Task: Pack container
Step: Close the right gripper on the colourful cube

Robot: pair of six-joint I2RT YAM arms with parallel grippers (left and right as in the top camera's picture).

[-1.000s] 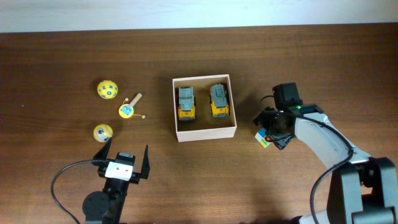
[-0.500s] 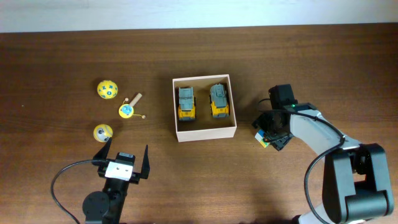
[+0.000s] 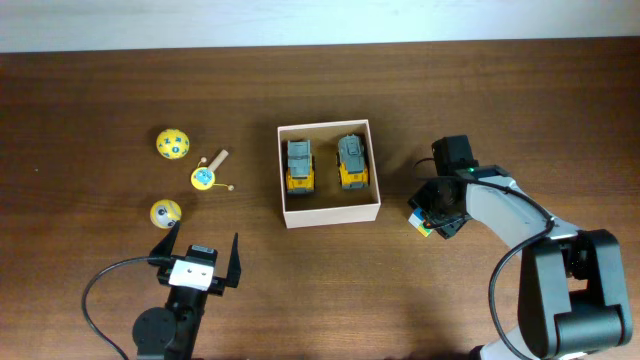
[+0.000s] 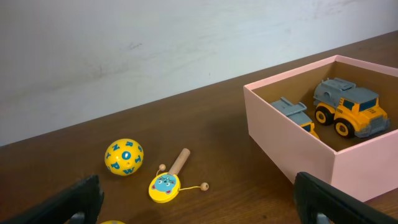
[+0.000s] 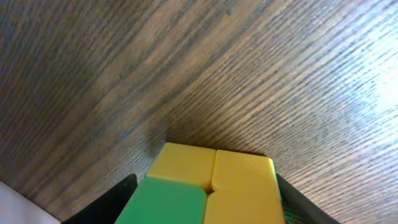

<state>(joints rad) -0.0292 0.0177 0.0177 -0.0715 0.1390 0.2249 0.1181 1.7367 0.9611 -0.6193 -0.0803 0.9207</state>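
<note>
The container (image 3: 330, 217) is a square shallow box in the middle of the table, and it also shows in the left wrist view (image 4: 292, 140). Two yellow-and-grey toy trucks (image 3: 300, 166) (image 3: 352, 162) lie inside it. My right gripper (image 3: 434, 210) is right of the box, low at the table, shut on a small multicoloured cube (image 3: 421, 222). In the right wrist view the cube (image 5: 211, 183) shows yellow and green faces between my black fingers (image 5: 106, 202). My left gripper (image 3: 200, 243) is open and empty near the front left edge.
Left of the box lie a yellow ball with blue letters (image 3: 172, 143), a yellow rattle drum with a wooden handle (image 3: 205, 177) and a second yellow ball (image 3: 165, 212). The first ball (image 4: 124, 155) and the drum (image 4: 165, 186) show ahead of my left gripper.
My right gripper has moved slightly down with the cube between its fingers. The left arm has not moved.
</note>
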